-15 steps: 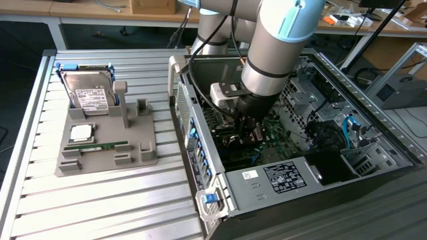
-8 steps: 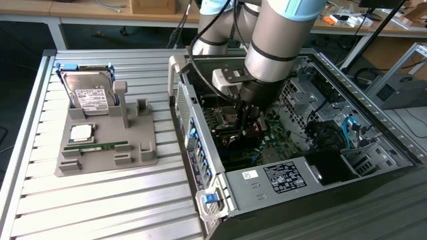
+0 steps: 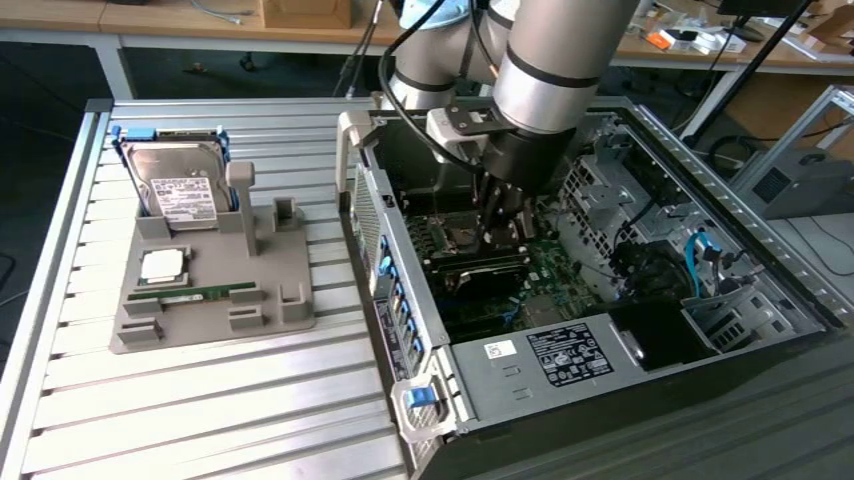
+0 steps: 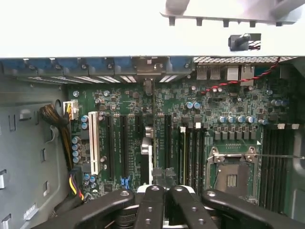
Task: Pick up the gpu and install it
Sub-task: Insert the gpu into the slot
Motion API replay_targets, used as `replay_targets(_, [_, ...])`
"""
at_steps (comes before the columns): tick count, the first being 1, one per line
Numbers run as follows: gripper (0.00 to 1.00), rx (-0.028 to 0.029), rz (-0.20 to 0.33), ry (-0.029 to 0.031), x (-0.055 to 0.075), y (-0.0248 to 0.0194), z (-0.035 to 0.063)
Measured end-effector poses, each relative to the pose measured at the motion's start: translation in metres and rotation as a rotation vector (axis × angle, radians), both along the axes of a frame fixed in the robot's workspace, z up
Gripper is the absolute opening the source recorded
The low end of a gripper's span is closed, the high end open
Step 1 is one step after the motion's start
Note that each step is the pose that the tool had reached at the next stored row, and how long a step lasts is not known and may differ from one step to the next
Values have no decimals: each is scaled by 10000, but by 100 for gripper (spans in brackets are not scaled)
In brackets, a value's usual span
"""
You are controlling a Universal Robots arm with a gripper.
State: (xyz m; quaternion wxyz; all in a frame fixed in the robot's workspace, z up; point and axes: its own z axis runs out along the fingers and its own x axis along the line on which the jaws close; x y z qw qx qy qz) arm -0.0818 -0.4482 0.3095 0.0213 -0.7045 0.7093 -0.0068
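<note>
The robot arm [image 3: 547,70] reaches down into the open computer case [image 3: 534,360]. Its gripper [image 3: 507,225] is squeezed shut, low over the green board [image 4: 114,100] inside. In the wrist view the gripper [image 4: 164,200] sits right at the near end of the gpu [image 4: 147,143]. The gpu is a thin card seen from its edge, standing upright among the long slots on the board. I cannot tell if the fingers pinch the card or only rest on it. Outside the case, on the exterior view's left, a grey holder [image 3: 200,320] lies on the metal table [image 3: 200,420]. A hard drive [image 3: 180,190] stands in it.
</note>
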Motion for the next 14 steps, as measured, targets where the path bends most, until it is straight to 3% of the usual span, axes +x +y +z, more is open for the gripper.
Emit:
replay_targets(3, [10,-2,4,69,95,-14,-1])
replay_targets(11, [10,-2,4,382,447,-32,-13])
replay_targets(14, [10,-3,4,396,463,-32,-13])
